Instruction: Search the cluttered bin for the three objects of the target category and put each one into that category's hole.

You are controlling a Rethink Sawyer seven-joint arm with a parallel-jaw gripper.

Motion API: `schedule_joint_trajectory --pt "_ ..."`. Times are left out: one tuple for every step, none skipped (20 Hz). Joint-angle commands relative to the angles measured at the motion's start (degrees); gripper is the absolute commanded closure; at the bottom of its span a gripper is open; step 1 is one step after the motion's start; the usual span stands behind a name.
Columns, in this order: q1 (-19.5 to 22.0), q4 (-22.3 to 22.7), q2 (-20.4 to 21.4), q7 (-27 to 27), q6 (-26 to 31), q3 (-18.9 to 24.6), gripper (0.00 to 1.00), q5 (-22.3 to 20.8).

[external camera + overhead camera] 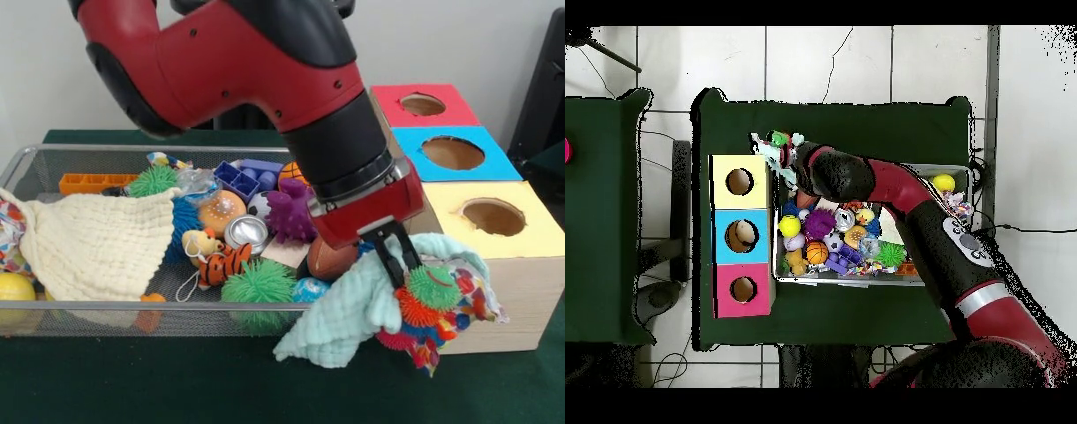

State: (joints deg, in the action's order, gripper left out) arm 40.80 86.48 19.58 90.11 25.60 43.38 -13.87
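Front view: pincer [400, 258] seemingly round spiky ball [431, 288]

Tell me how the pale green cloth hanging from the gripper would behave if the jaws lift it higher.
The pale green cloth looks soft and folded, so it would probably hang limp and stretch downward. It hangs from the gripper beside the spiky toy, so it may drag that along. It seems light and unlikely to slip from a grip.
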Motion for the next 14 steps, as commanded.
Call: schedule_joint_trajectory --pt "2.55 -5.53 -11.74 0.37 6.94 3.15 1.00 7.51" --pt "3.00 -5.26 -12.01 -0.32 5.73 3.64 1.00 7.39" --pt "3.71 -3.65 -11.50 -0.33 4.26 4.48 1.00 7.26" --pt "4.29 -3.20 -11.85 -0.94 3.42 5.34 1.00 7.18" --pt "4.97 -1.90 -11.68 -1.32 2.14 6.41 1.00 6.70" --pt "5.45 -1.95 -12.15 -2.62 1.66 7.48 1.00 6.11" --pt "5.77 -1.93 -11.92 -4.25 0.93 8.33 1.00 4.63" --pt "6.10 -1.90 -11.69 -5.88 0.20 9.19 1.00 3.14" --pt "6.05 -1.37 -10.44 -6.10 -0.66 8.93 1.00 1.63" --pt "5.89 -1.58 -8.92 -7.70 -1.11 9.01 1.00 -0.39" --pt "5.66 -0.72 -7.32 -7.02 -1.71 8.52 1.00 -1.44" --pt "5.08 -0.33 -5.26 -6.52 -1.79 7.68 1.00 -2.58" --pt "4.69 0.72 -3.35 -5.20 -2.48 6.96 1.00 -3.36" --pt "4.14 1.10 -1.59 -4.52 -2.15 6.10 1.00 -4.16"
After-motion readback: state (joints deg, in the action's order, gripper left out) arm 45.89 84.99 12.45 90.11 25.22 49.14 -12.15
